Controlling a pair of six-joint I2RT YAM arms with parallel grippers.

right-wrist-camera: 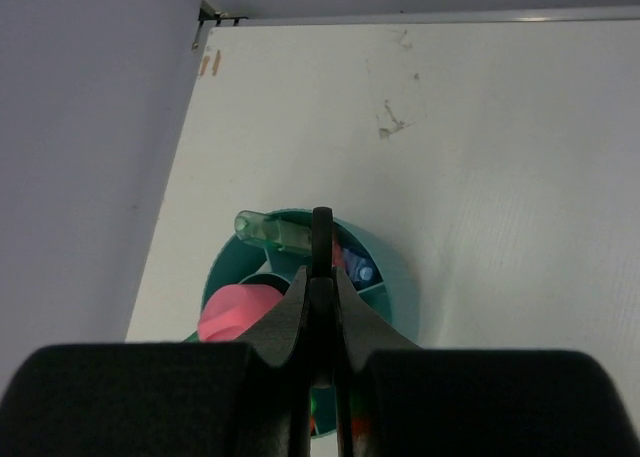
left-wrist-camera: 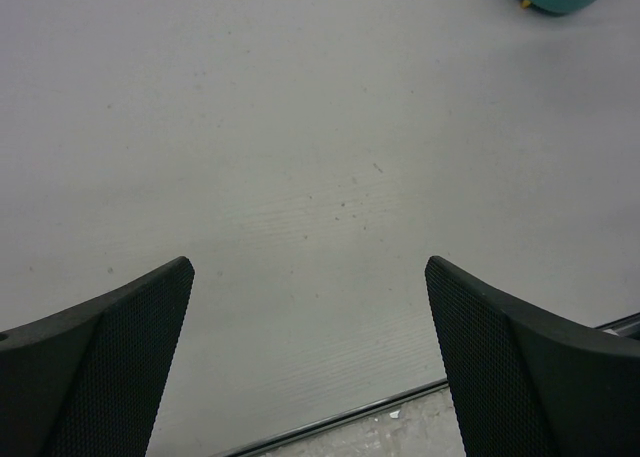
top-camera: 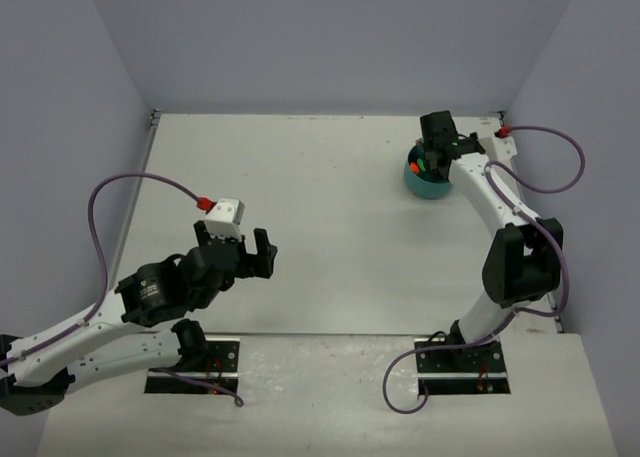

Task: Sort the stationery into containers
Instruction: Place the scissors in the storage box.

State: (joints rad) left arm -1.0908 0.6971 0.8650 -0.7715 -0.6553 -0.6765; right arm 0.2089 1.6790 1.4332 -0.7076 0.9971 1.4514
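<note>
Left gripper (top-camera: 250, 252): jaws wide, over table (left-wrist-camera: 300, 127). Right gripper (right-wrist-camera: 322, 227): jaws pressed together, above organizer (right-wrist-camera: 392, 269) holding green highlighter (right-wrist-camera: 265, 228) and pink item (right-wrist-camera: 236, 313).

The white tabletop (top-camera: 330, 207) carries one round teal desk organizer (top-camera: 425, 186), standing upright near the far right corner. Faint scuff marks (right-wrist-camera: 392, 127) show on the surface near it.
</note>
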